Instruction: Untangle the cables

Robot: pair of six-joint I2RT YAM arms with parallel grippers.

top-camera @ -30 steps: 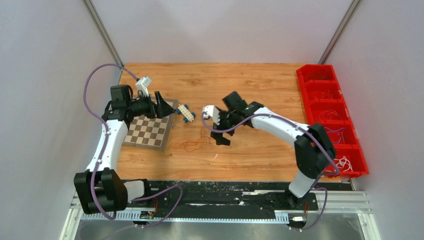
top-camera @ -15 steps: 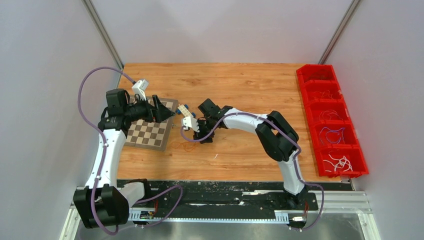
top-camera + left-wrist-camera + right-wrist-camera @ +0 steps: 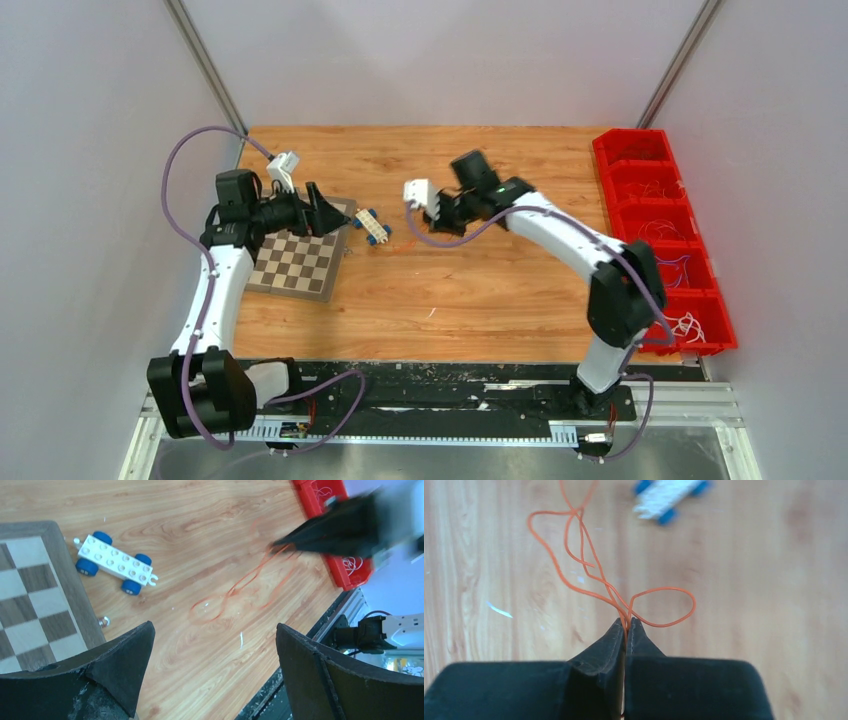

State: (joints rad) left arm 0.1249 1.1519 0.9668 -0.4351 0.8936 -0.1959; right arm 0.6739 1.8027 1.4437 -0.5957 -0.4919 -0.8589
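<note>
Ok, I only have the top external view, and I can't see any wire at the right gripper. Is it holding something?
Observer: Yes. The right wrist view shows the right gripper shut on thin orange cables, pinched at its very tip.
Operator: Are they lifted clear?
Observer: Not fully. In the left wrist view they trail from it down to a loop that seems to rest on the table.
Operator: And the left gripper?
Observer: Its own wrist view shows the left gripper open, with nothing between the jaws.

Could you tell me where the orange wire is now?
In the left wrist view, the orange wire hangs from the shut right gripper toward the table, right of the blue-wheeled brick car.
</note>
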